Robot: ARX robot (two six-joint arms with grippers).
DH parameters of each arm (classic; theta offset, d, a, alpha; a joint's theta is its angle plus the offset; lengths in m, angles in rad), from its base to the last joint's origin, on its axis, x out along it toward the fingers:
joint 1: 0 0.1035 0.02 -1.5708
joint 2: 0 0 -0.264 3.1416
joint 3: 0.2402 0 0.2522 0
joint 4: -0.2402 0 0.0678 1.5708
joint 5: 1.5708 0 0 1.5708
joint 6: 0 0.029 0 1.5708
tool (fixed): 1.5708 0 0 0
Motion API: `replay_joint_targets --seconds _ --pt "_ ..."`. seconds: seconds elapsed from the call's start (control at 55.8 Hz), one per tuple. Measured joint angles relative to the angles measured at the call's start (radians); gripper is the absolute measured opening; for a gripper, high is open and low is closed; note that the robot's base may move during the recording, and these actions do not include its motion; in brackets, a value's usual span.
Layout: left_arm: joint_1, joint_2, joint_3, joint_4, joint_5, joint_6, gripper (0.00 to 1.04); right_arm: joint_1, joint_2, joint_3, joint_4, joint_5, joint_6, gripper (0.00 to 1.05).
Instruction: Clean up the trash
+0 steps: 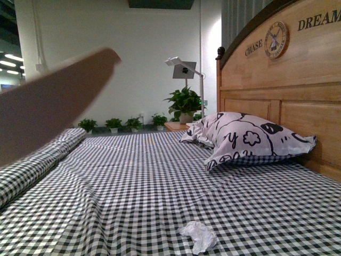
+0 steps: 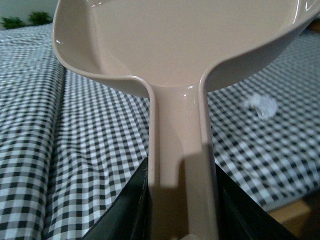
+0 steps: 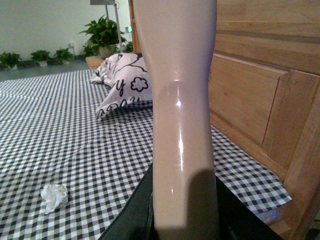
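The trash, a small crumpled wad of white tissue, lies on the checked bed sheet near the front edge. It also shows in the left wrist view and the right wrist view. My left gripper is shut on the handle of a beige dustpan, held above the bed to the left of the tissue. The pan's blurred edge shows in the front view. My right gripper is shut on a beige brush handle, held upright to the right of the tissue.
A white-and-black patterned pillow lies against the wooden headboard on the right. A rolled checked blanket lies along the bed's left side. Potted plants and a lamp stand beyond the bed.
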Motion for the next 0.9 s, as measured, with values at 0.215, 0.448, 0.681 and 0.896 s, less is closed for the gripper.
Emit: replay_joint_targets --seconds 0.215,0.448,0.681,0.896 --pt "0.042 0.282 0.022 0.123 0.16 0.357 0.28 -0.001 0.001 0.0 0.0 0.003 0.0 0.19" --pt "0.039 0.514 0.072 0.156 0.209 0.645 0.28 -0.001 0.001 0.0 0.0 0.002 0.0 0.19" --pt "0.032 0.651 0.107 0.165 0.25 0.762 0.28 -0.001 0.001 0.0 0.0 0.002 0.0 0.19" --pt "0.047 0.736 0.134 0.14 0.268 0.789 0.28 -0.001 0.001 0.0 0.0 0.002 0.0 0.19"
